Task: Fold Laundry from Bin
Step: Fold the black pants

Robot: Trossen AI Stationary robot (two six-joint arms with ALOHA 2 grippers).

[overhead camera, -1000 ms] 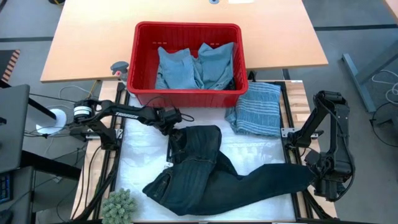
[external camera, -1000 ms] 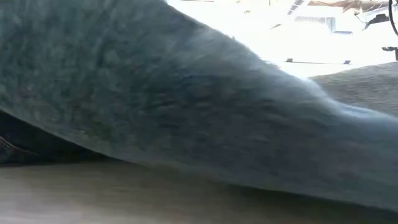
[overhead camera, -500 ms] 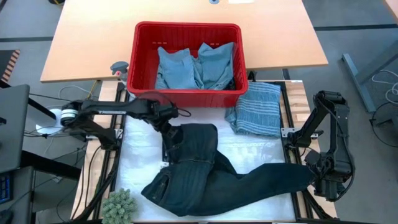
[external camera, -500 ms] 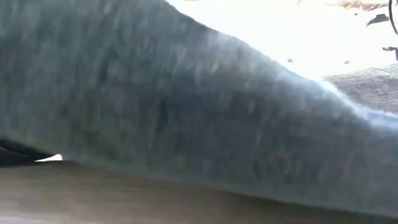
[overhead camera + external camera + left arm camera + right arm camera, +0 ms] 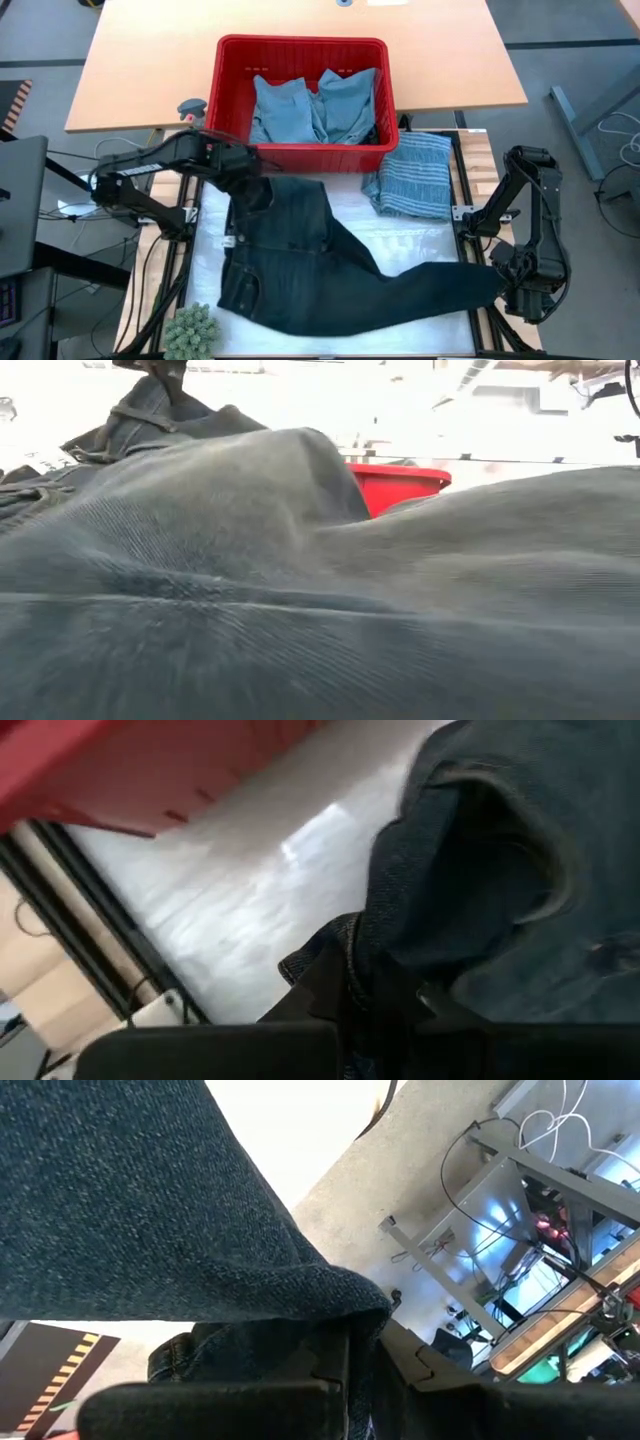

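Jeans (image 5: 300, 260), dark ribbed denim, now have their left end raised off the table; I see my left gripper (image 5: 248, 180) clamped on their waistband beside the red bin (image 5: 300, 150), right gripper (image 5: 505, 285) pinching a leg hem.

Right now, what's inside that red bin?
The red bin holds crumpled light blue garments, bunched toward its near side. Anything beneath them is covered, so more laundry underneath cannot be ruled out.

free: white mat (image 5: 420, 240) beside striped cloth (image 5: 412, 176) | blocked: dark jeans (image 5: 300, 270), red bin (image 5: 300, 100)
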